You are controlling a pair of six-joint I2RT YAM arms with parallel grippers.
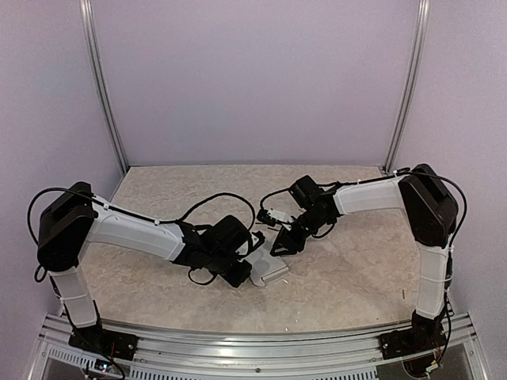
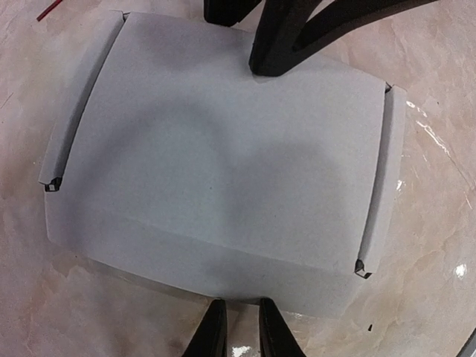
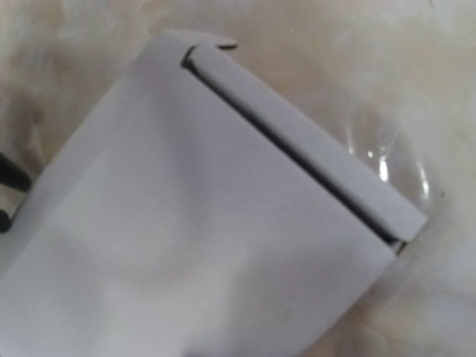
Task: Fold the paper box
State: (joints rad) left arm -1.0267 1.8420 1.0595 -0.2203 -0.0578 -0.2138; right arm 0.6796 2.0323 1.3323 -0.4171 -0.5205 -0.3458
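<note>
Checking all three views, I noted the paper box [image 1: 272, 271] lying flat on the surface [image 1: 356, 277]. It sat about midway between the left and right edges and nearer the near edge. A narrow flap ran along each end.

The left tool [image 2: 238, 311] sat at the box's near side, fingers narrowly apart with nothing visible between them. The right tool [image 1: 287, 241] touched the top panel by its far side. That tool was partly apart.

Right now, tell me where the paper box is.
The paper box lies on the table near the middle of the top view, between the left gripper and the right gripper.
</note>
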